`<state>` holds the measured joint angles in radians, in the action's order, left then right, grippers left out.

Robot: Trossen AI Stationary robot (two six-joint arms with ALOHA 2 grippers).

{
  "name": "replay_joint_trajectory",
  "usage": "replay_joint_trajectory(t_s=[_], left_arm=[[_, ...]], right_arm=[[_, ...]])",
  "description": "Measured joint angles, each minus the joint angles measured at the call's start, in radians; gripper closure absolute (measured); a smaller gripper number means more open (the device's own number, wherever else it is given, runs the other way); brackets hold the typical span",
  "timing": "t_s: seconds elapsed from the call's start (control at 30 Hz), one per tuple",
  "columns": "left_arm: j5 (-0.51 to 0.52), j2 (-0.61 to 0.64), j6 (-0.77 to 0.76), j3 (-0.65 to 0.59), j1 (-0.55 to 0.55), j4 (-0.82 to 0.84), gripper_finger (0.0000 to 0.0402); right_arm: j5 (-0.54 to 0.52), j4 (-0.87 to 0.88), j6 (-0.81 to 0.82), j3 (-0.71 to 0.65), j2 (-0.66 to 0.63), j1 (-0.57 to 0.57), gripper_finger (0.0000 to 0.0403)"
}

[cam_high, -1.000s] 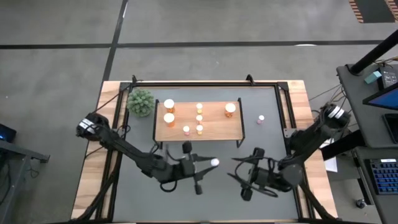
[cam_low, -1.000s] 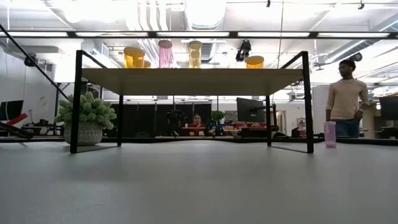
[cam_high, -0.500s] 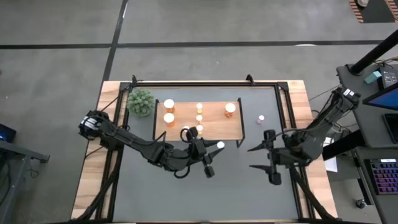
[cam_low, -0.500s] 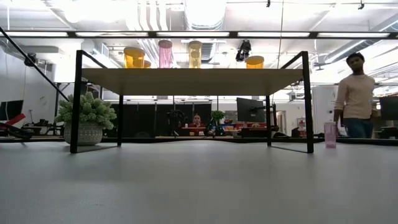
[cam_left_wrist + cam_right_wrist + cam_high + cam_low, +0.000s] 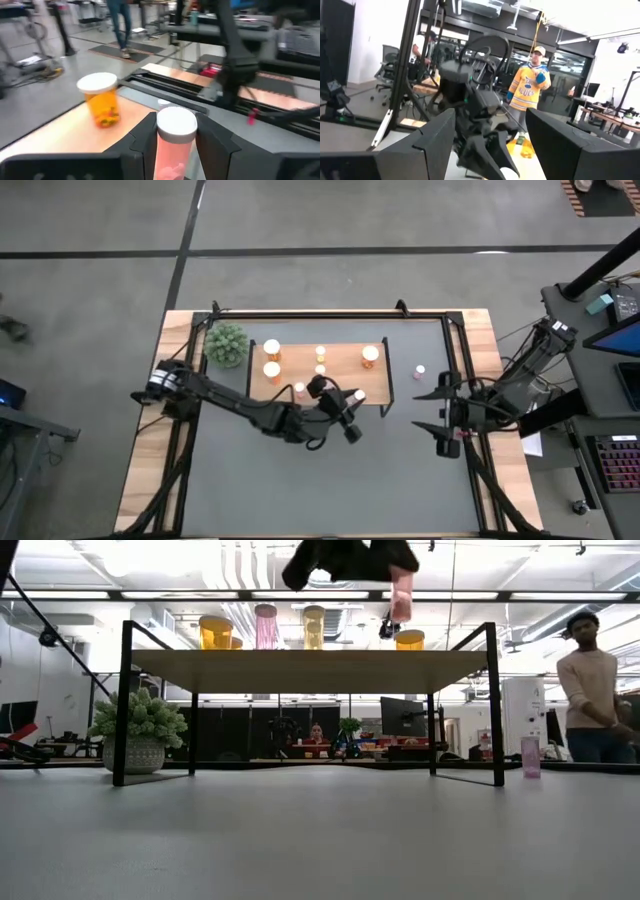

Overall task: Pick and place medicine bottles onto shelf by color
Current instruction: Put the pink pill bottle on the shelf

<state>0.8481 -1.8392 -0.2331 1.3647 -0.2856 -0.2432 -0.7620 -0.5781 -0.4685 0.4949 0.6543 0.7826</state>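
carried a pink bottle (image 5: 175, 137) in the left gripper (image 5: 352, 402) from mid-table over the shelf (image 5: 345, 385) front edge, ready for placing. swung the right gripper (image 5: 443, 412), jaws wide and empty, toward the table's right edge.

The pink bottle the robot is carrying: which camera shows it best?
The left wrist view: the pink bottle fills the foreground between the left gripper's fingers. The high view shows only its white cap; the low view shows it hanging above the shelf. The right wrist view misses it.
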Motion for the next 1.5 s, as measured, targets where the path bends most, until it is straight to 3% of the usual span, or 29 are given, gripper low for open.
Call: replay_joint_trajectory(t_s=[0.17, 0.37, 1.5], left_arm=[[0.068, -0.003, -0.025, -0.005, 0.011, 0.018, 0.0308], [0.077, -0.002, -0.126, -0.038, 0.011, 0.041, 0.0308], [0.100, -0.002, -0.129, -0.058, 0.030, 0.042, 0.0288]], right_arm=[[0.000, -0.002, -0.008, 0.001, -0.005, 0.000, 0.0170], [0.001, 0.001, -0.005, 0.004, -0.004, 0.000, 0.0170], [0.001, 0.002, -0.021, 0.004, -0.004, 0.000, 0.0170]])
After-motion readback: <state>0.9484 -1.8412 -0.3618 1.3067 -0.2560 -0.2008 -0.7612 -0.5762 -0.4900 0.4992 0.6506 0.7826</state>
